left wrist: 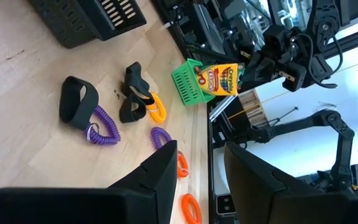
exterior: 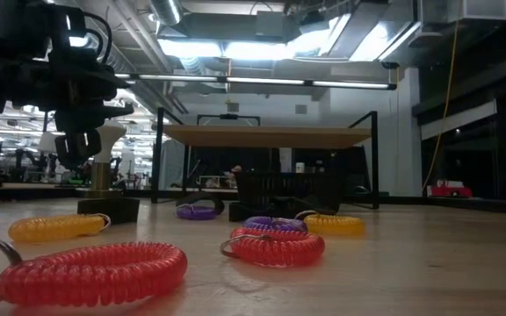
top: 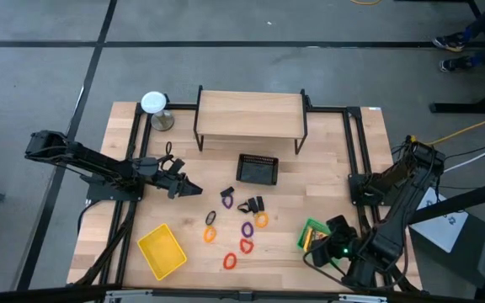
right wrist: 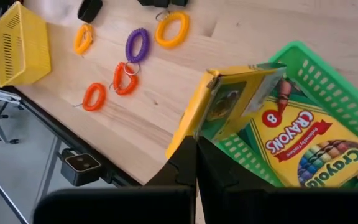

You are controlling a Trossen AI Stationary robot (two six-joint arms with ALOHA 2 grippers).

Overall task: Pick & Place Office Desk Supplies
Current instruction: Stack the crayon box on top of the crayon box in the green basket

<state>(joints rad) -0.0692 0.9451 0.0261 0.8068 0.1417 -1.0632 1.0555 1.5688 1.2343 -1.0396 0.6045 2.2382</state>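
Observation:
My right gripper (right wrist: 196,148) is at the green tray (top: 308,229) by the table's near right edge, shut on a flat yellow crayon pack (right wrist: 232,99). A second crayon pack (right wrist: 309,146) lies flat in that tray. My left gripper (left wrist: 201,171) hangs open above the table left of the middle (top: 190,188), touching nothing. Coiled rings lie flat near the table's middle: purple (top: 247,229), yellow (top: 262,220), orange (top: 210,235), red (top: 247,246) and orange-red (top: 230,262). Several black bands (top: 253,204) (top: 227,193) rest among them. My right gripper pinches the yellow crayon pack between its two fingers at the pack's lower yellow edge (right wrist: 188,134). The pack stands tilted on edge, lifted over the green tray's rim (right wrist: 291,53) and above the pack lying inside. Whether its far end touches the tray cannot be told.
A yellow tray (top: 162,250) sits near the table's near left edge. A black mesh basket (top: 258,168) stands in front of a raised wooden shelf (top: 249,114). A white-topped round metal object (top: 155,108) stands at the far left corner. Bare wood lies right of the basket.

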